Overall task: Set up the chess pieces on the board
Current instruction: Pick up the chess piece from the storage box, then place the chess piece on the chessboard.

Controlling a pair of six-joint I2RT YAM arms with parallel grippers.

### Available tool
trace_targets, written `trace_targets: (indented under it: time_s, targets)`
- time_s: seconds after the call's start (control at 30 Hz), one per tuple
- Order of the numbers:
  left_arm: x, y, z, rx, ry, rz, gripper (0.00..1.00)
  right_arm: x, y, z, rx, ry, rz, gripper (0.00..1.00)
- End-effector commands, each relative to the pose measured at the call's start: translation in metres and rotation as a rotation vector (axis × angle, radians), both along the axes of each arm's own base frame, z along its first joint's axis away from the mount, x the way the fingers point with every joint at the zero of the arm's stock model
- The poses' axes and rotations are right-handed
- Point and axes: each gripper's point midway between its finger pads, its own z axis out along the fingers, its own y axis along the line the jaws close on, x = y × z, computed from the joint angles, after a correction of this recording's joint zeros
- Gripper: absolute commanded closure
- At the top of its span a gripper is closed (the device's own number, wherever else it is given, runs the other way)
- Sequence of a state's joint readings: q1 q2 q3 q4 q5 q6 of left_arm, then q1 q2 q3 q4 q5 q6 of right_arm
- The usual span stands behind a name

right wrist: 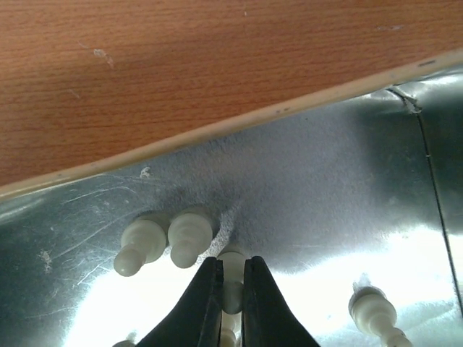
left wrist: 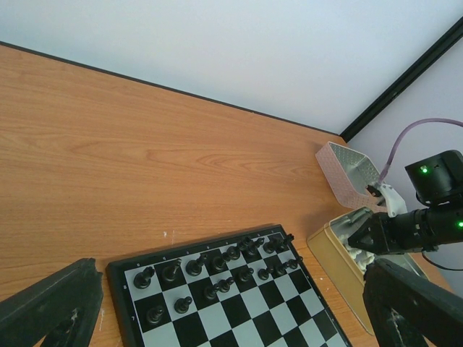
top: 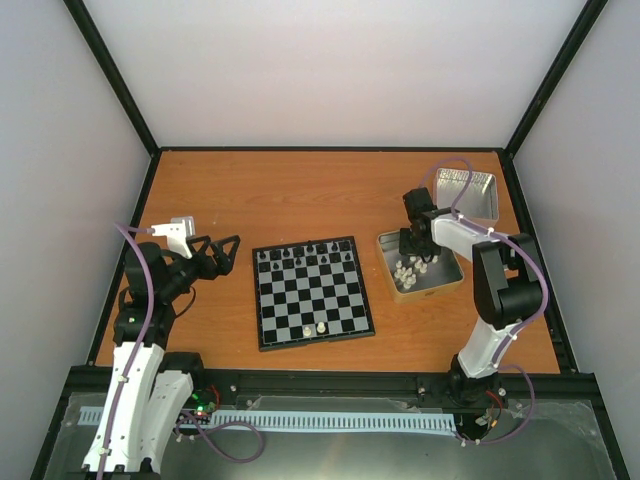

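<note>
The board [top: 313, 292] lies mid-table, with black figures along its far two rows and two cream-white chess pieces [top: 314, 329] near its front edge. The board also shows in the left wrist view [left wrist: 217, 303]. More white pieces [top: 409, 271] lie in a gold-rimmed tin [top: 446, 279] to the right. My right gripper [right wrist: 232, 278] is down in that tin, shut on one white piece [right wrist: 231, 266]; two other white pieces [right wrist: 166, 242] lie just left of it. My left gripper [top: 220, 250] is open and empty, left of the board.
A second, empty tin stands at the back right, also in the left wrist view [left wrist: 347, 172]. Black frame rails run along the table's edges. Bare wood lies behind the board.
</note>
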State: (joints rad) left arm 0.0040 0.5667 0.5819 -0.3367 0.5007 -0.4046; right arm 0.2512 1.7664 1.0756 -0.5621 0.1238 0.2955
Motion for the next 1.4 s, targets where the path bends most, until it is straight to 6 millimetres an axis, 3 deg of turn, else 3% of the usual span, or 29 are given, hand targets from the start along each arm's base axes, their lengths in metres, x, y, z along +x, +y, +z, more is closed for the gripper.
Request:
trace_targets:
  time_s: [0.0, 0.3, 0.43, 0.6, 0.87, 1.23, 1.37]
  targets:
    - [0.002, -0.001, 0.007, 0.012, -0.038, -0.01, 0.0, 0.007, -0.008, 0.024, -0.023, -0.068, -0.02, 0.97]
    - [-0.003, 0.001, 0.016, 0.014, -0.075, 0.004, 0.0, 0.009, 0.006, 0.099, 0.018, -0.234, -0.043, 0.95]
    - [-0.005, 0.001, 0.019, 0.013, -0.087, 0.009, 0.0, 0.001, 0.028, 0.128, 0.029, -0.272, 0.009, 0.95]
    - [-0.003, 0.0, 0.015, 0.013, -0.069, 0.002, 0.0, -0.018, 0.074, 0.15, 0.083, -0.292, 0.117, 0.95]
    - [-0.003, 0.001, 0.015, 0.014, -0.066, 0.009, 0.0, -0.054, 0.135, 0.149, 0.152, -0.248, 0.246, 0.95]
    - [-0.003, 0.001, 0.014, 0.013, -0.062, 0.006, 0.0, -0.089, 0.178, 0.119, 0.129, -0.167, 0.364, 0.95]
    - [-0.001, 0.001, 0.011, 0.012, -0.05, 0.004, 0.0, -0.102, 0.191, 0.099, 0.112, -0.119, 0.409, 0.95]
